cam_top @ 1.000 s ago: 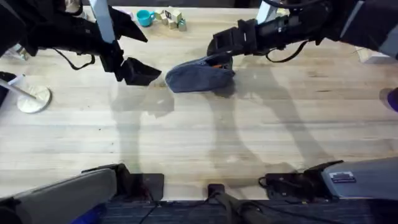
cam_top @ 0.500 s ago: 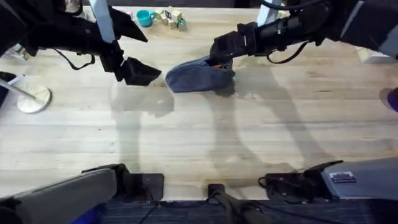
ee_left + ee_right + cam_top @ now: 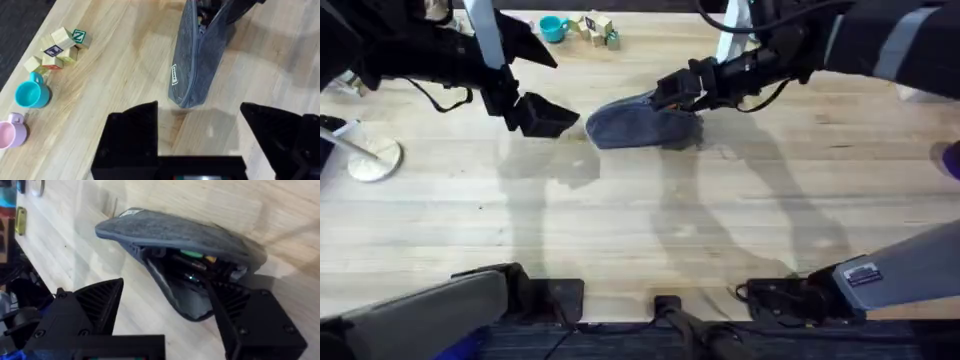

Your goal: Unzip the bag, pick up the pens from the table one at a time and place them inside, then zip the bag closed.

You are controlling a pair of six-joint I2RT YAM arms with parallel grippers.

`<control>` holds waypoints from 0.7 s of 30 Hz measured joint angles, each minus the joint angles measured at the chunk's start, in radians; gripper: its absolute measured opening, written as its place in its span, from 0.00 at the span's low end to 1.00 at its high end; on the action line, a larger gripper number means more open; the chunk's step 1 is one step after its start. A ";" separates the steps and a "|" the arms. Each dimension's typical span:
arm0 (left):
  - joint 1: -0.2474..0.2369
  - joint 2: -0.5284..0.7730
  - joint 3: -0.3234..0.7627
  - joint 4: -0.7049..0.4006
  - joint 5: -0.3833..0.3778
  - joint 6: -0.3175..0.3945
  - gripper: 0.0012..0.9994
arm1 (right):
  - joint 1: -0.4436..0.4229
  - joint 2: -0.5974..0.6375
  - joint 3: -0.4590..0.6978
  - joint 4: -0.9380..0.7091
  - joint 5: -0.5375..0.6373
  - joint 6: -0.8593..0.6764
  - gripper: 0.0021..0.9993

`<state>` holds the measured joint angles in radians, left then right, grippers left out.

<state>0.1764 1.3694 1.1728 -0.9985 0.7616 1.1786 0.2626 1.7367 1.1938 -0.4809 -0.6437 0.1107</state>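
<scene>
On the far left of the table [image 3: 620, 220] stands a white round-based stand [image 3: 372, 158]. The left gripper [image 3: 542, 116] hovers just left of the bag [image 3: 638, 122], fingers spread wide with nothing between them; in the left wrist view the bag's [image 3: 196, 65] near end lies just beyond the gap between the two black fingers [image 3: 131, 135]. At the far edge sit a teal cup [image 3: 553, 28] and some wooden blocks [image 3: 596, 28]; the left wrist view shows a pink cup [image 3: 11, 131] beside the teal one [image 3: 31, 93]. The bag lies near the table's middle, toward the far side, its zipper open at the right end. The right gripper [image 3: 682, 92] sits at that open end, fingers apart, holding nothing. In the right wrist view pens [image 3: 192, 269] show inside the bag's [image 3: 170, 232] open mouth, with green and orange tips among dark shafts
</scene>
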 joint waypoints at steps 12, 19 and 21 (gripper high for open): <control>0.000 0.000 0.000 -0.001 0.000 0.000 0.99 | 0.030 0.060 0.000 0.139 -0.134 0.022 1.00; 0.000 0.000 0.000 -0.001 0.000 0.000 0.99 | 0.033 0.133 0.000 0.174 -0.219 0.056 1.00; 0.000 0.000 0.000 -0.001 0.000 0.000 0.99 | 0.033 0.135 0.000 0.191 -0.234 0.064 1.00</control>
<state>0.1764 1.3697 1.1728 -0.9997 0.7616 1.1787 0.2952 1.8714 1.1938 -0.2895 -0.8775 0.1746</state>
